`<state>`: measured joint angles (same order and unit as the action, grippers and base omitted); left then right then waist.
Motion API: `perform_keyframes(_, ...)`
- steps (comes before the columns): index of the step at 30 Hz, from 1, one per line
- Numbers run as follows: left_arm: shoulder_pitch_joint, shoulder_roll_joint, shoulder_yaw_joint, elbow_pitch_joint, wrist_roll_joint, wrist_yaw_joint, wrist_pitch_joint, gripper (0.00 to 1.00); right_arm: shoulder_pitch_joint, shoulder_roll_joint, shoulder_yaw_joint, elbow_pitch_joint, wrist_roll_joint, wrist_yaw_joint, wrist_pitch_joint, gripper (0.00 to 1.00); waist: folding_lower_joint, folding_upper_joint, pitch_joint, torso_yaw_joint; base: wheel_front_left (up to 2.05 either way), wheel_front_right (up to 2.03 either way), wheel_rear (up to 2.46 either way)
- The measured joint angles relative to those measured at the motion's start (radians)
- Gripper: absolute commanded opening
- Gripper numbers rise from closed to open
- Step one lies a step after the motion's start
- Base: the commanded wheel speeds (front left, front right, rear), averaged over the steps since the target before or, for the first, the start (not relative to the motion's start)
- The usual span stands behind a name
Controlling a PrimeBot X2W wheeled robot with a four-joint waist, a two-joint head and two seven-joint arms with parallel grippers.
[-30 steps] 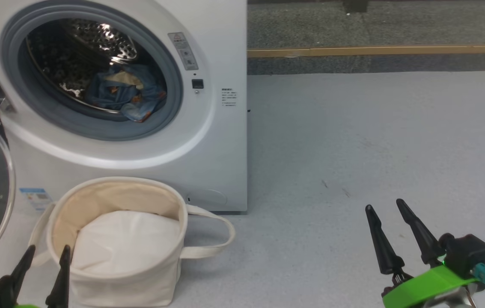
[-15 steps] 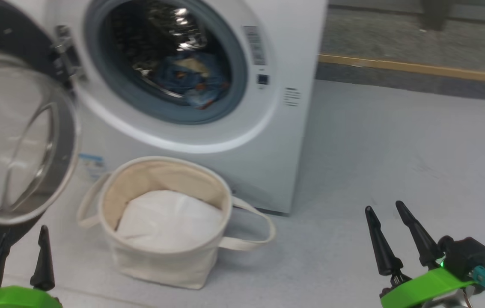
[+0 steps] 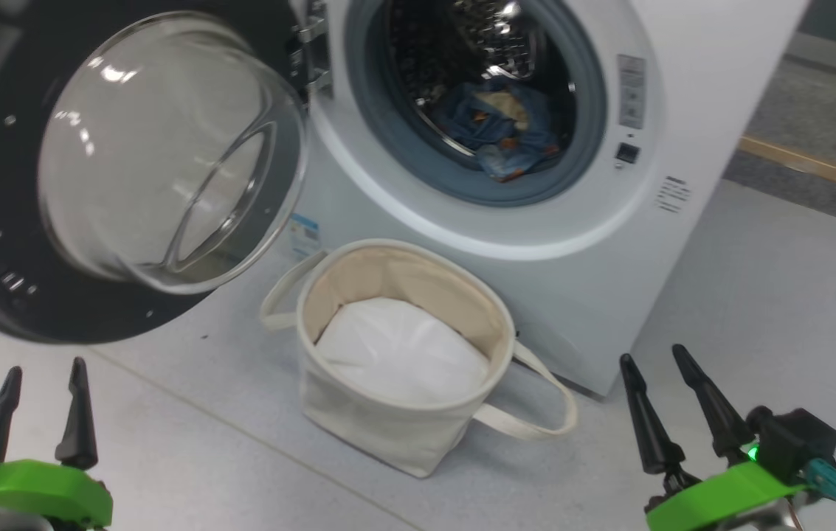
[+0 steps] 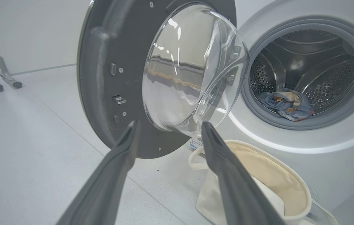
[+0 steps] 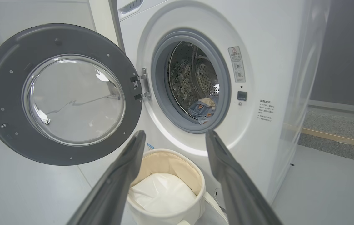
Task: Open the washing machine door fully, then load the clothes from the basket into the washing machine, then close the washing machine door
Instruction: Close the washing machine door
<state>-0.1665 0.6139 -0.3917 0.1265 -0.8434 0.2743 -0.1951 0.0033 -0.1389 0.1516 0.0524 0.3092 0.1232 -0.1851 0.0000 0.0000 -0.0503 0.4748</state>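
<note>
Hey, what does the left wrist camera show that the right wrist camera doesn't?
Left wrist, not right wrist: metal frame legs on castors, left of the door in that view.
Right wrist, not left wrist: the warning sticker and the small printed label on the machine's front.
Both: the washing machine door swung open, the clothes lying in the drum, and the basket in front, holding its white liner.

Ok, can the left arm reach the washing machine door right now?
Probably yes: the washing machine door hangs open just ahead of the open left end effector, nothing between them; the basket sits off to the side.
</note>
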Motion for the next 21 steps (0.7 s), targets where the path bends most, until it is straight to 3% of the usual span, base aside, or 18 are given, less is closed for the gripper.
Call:
perform_keyframes(9,0.010,-0.012,0.067,-0.009,-0.046,0.001,-0.026,1.00,-0.054,0.001,0.040,0.017,0.000,0.000,0.000,1.00,0.0000,0.0000,0.030,0.041,0.00,0.00,0.00)
perform_keyframes(10,0.016,-0.012,0.072,-0.010,-0.056,0.001,-0.026,0.93,-0.058,0.001,0.045,0.023,0.000,0.000,0.000,1.00,0.0000,0.0000,0.031,0.041,0.00,0.00,0.00)
perform_keyframes(11,0.022,-0.012,0.076,-0.013,-0.065,0.001,-0.026,0.13,-0.060,0.001,0.050,0.026,0.000,0.000,0.000,1.00,0.0000,0.0000,0.033,0.043,0.00,0.00,0.00)
perform_keyframes(12,0.024,-0.013,0.080,-0.015,-0.072,0.001,-0.026,0.00,-0.062,0.001,0.055,0.030,0.000,0.000,0.000,1.00,0.0000,0.0000,0.035,0.043,0.00,0.00,0.00)
perform_keyframes(17,0.024,-0.023,0.179,-0.014,-0.175,-0.003,-0.023,0.00,-0.065,0.001,0.061,0.039,0.000,0.000,0.000,1.00,0.0000,0.0000,0.037,0.046,0.00,0.00,0.00)
perform_keyframes(21,0.013,-0.026,0.304,0.021,-0.347,-0.056,0.033,0.00,-0.067,0.000,0.061,0.042,0.001,0.000,0.001,1.00,0.0000,0.0000,0.037,0.046,0.00,0.00,0.00)
